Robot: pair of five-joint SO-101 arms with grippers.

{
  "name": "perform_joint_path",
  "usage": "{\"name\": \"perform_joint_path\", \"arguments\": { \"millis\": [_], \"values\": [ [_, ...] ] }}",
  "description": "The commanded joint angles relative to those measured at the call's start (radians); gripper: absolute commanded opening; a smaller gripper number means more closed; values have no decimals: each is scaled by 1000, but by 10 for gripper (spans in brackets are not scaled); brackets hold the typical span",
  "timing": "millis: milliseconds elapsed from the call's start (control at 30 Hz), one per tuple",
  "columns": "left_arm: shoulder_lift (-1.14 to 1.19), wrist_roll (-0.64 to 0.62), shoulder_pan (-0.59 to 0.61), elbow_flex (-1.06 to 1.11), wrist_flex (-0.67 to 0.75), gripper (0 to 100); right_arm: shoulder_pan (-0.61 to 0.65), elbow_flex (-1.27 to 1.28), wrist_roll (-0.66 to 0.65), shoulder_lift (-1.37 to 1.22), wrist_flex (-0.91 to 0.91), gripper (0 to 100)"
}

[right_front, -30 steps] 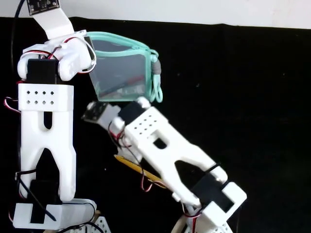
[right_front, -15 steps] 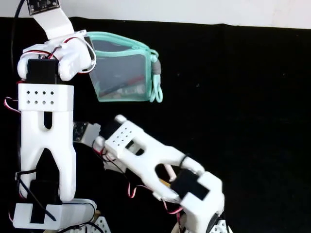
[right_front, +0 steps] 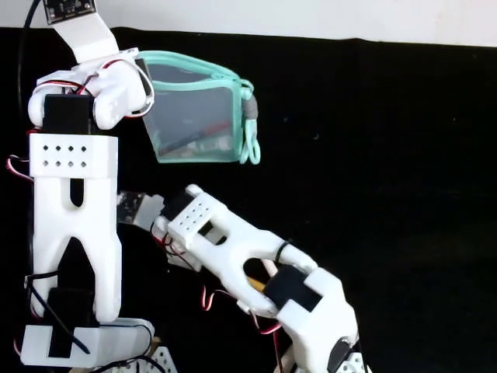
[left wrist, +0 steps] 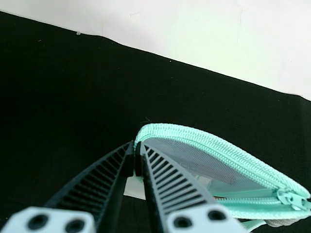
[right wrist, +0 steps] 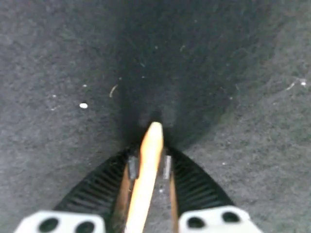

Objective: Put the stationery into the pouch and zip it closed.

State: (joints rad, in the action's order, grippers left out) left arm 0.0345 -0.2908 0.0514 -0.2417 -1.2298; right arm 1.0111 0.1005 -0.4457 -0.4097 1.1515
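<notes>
Pinching pouch (right_front: 194, 109) rim tight with left gripper (left wrist: 137, 150), upper left of high view, some stationery (right_front: 198, 141) already inside; clamping pencil (right wrist: 151, 138) in right gripper (right wrist: 148, 164), lower centre. Yet to insert pencil, then zip.

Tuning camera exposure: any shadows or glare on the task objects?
Right wrist view: a dark shadow pools on the cloth just past the pencil tip; the pencil itself is well lit in the right gripper. Left wrist view: pouch evenly lit, bright wall behind, no glare. High view: pouch contents visible through its clear side, no glare there.
</notes>
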Motion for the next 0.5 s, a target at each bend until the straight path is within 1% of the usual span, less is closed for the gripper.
{"name": "perform_joint_path", "arguments": {
  "millis": [0, 100, 200, 333, 467],
  "values": [
    [68, 6, -24, 10, -3, 6, 1, 12, -5, -1, -2, 8],
    [68, 6, -24, 10, -3, 6, -7, -1, 11, 1, 1, 8],
    [68, 6, -24, 10, -3, 6, -47, -65, 86, 2, 27, 8],
    [68, 6, -24, 10, -3, 6, -137, -150, 158, 42, 94, 8],
    [68, 6, -24, 10, -3, 6, -228, -171, 242, 93, 150, 7]
  ]
}}
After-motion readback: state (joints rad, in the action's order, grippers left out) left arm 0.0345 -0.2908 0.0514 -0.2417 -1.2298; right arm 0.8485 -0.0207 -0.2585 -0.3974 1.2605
